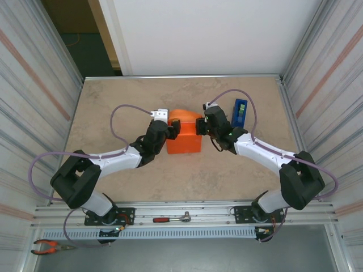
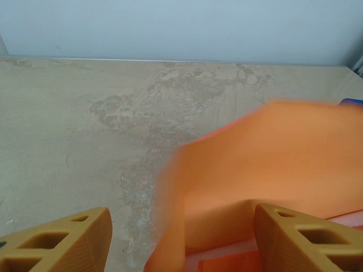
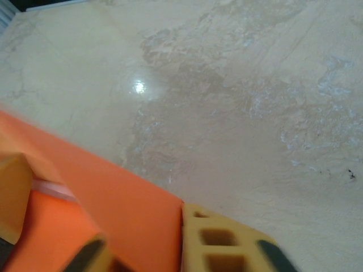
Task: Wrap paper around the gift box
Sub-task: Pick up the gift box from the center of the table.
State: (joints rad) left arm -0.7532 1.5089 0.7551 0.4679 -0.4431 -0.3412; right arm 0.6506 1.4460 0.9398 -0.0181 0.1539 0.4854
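The orange paper (image 1: 184, 140) lies folded over the gift box in the middle of the table. Of the gift box, a thin pale pink strip (image 2: 227, 250) shows under a raised orange flap (image 2: 266, 164); the strip (image 3: 54, 190) also shows in the right wrist view. My left gripper (image 1: 173, 128) is at the bundle's left side, open; in the left wrist view the gripper (image 2: 181, 241) has the flap standing between its wide-set fingers, against the right finger (image 2: 300, 238). My right gripper (image 1: 201, 126) is at the bundle's right side, where the gripper (image 3: 142, 255) pinches the paper's (image 3: 130, 221) side flap.
A blue tape dispenser (image 1: 240, 112) stands upright just right of the right gripper. A red-handled ratchet (image 1: 170, 218) lies on the rail between the arm bases and pliers (image 1: 48, 246) lie at the bottom left. Striped curtains flank the table on both sides.
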